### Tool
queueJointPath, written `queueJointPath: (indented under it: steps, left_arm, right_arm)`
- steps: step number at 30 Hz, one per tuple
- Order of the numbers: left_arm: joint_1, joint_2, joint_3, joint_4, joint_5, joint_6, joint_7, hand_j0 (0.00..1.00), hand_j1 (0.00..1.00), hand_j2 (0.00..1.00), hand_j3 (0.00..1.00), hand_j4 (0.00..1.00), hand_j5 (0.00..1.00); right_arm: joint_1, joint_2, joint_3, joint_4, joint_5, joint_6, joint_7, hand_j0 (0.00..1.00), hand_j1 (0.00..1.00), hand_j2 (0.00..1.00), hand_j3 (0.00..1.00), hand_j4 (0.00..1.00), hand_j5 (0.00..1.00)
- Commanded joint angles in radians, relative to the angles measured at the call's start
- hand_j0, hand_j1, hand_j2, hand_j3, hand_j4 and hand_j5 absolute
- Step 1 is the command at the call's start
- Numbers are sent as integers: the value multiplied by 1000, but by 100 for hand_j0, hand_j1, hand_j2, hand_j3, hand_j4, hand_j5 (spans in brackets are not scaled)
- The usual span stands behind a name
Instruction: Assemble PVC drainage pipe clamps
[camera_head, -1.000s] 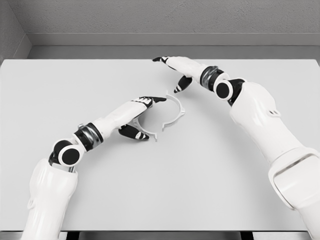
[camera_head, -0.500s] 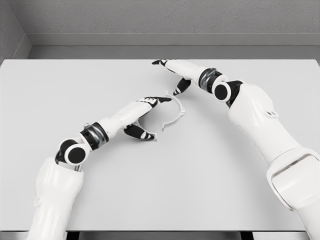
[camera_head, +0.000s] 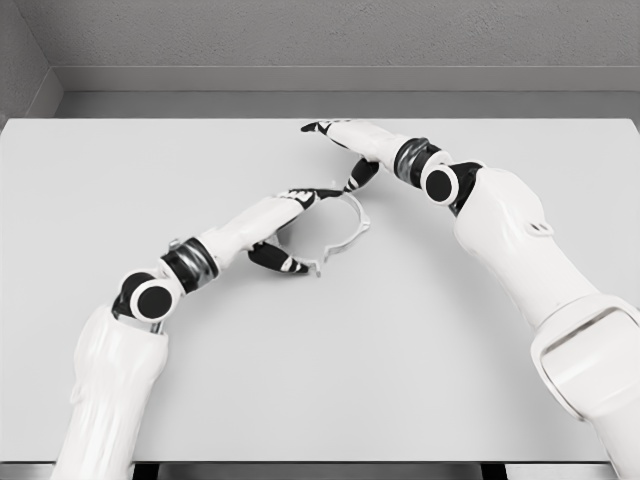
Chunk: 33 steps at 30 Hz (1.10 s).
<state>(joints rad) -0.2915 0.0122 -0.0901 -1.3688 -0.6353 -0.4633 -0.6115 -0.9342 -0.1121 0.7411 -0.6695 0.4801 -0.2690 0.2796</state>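
Left hand (camera_head: 288, 222): fingers curled around left side of white clamp ring (camera_head: 345, 232), black fingertips (camera_head: 318, 193) over its top arc, thumb below near its lower flange; appears to be holding it. Right hand (camera_head: 345, 150): fingers spread and extended, holding nothing; index reaching toward far edge of table (camera_head: 150, 170), black thumb angled down, tip just beside ring's upper rim. Clamp ring lies flat on table, a little beyond centre, toward far edge, ends of its halves close together at bottom. Both hands come close at ring's top.
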Motion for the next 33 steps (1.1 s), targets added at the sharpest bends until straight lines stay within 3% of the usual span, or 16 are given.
queueJointPath:
  steps: [1,6,11,27,33]
  left_arm:
    - [3,15,23,-50,22,2,1,100,100,100,100,100,100]
    - [31,98,49,-121,144,2,1,100,100,100,100,100,100]
    - [69,117,109,-171,149,0,1,100,100,100,100,100,100]
    - [57,132,110,-145,141,3,1,100,100,100,100,100,100]
    - [58,132,110,-145,141,3,1,100,100,100,100,100,100]
  right_arm:
    - [0,0,-2,-1,-3,1,0,100,100,100,100,100,100]
    - [0,3,0,-1,-3,1,0,100,100,100,100,100,100]
    - [-3,3,-2,1,-3,1,0,100,100,100,100,100,100]
    - [-23,5,-2,30,12,2,-2,100,100,100,100,100,100]
    - [-37,31,0,59,43,2,-42,100,100,100,100,100,100]
